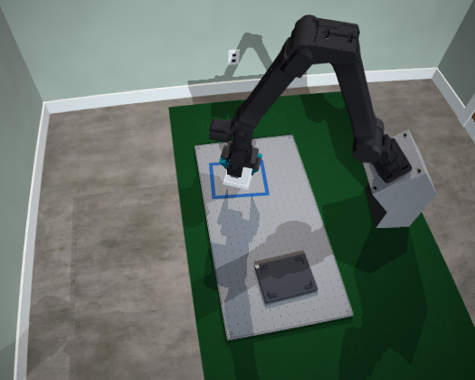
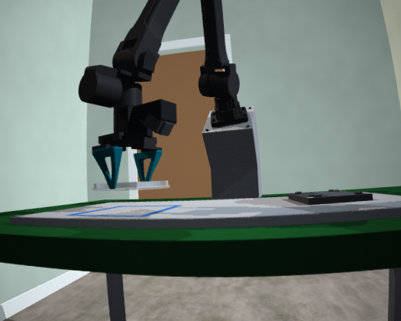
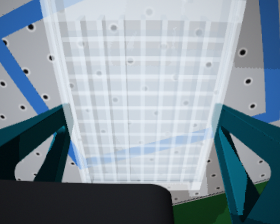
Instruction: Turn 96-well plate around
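Exterior view gives me the clearest read: the hand [image 2: 127, 183] hangs over the blue taped outline B1 [image 2: 124, 210] with the 96-well plate [image 2: 154, 185] clamped between its teal fingers [image 2: 108, 166], which stand wide across the plate's width. I see the plate held level in the air, apart from the perforated deck [image 2: 231, 214] below it, with a plain gap between plate and tape. From the top camera I find the plate [image 1: 237, 180] poking out from under the hand [image 1: 240, 168], inside the outline [image 1: 239, 179], towards its far side. Through the wrist camera the plate [image 3: 144, 83] fills most of what I see, a pale translucent slab with a fine grid of wells, the blue tape [image 3: 18, 36] and deck holes showing through it; I cannot tell which corner is cut. The dark nest N1 [image 1: 286, 277] lies well apart at the other end of the bench [image 1: 391, 289], nothing in it.
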You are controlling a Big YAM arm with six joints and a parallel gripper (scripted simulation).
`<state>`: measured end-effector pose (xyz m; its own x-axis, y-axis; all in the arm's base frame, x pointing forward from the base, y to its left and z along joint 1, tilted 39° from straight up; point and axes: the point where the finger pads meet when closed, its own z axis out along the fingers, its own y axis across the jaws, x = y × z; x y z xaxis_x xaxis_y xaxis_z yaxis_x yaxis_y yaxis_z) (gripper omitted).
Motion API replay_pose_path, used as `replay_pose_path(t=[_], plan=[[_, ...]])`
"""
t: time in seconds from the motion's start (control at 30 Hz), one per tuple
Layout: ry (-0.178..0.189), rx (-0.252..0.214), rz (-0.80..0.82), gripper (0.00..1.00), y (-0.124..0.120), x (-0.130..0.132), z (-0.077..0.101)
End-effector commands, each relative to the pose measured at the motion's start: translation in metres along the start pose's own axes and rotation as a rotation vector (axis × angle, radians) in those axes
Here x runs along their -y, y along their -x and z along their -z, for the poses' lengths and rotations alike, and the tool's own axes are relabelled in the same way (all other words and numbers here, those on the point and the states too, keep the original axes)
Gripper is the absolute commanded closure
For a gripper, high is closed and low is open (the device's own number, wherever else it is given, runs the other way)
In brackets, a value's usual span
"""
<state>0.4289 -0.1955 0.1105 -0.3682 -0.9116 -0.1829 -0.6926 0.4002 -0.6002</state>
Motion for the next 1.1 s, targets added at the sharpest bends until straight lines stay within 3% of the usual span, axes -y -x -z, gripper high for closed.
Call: replay_pose_path(t=[0.0, 1.07], plan=[[-0.034, 0.007, 0.007, 1.0, 0.007, 0.019, -0.003], [-0.032, 0.007, 0.008, 1.0, 0.007, 0.017, -0.022]])
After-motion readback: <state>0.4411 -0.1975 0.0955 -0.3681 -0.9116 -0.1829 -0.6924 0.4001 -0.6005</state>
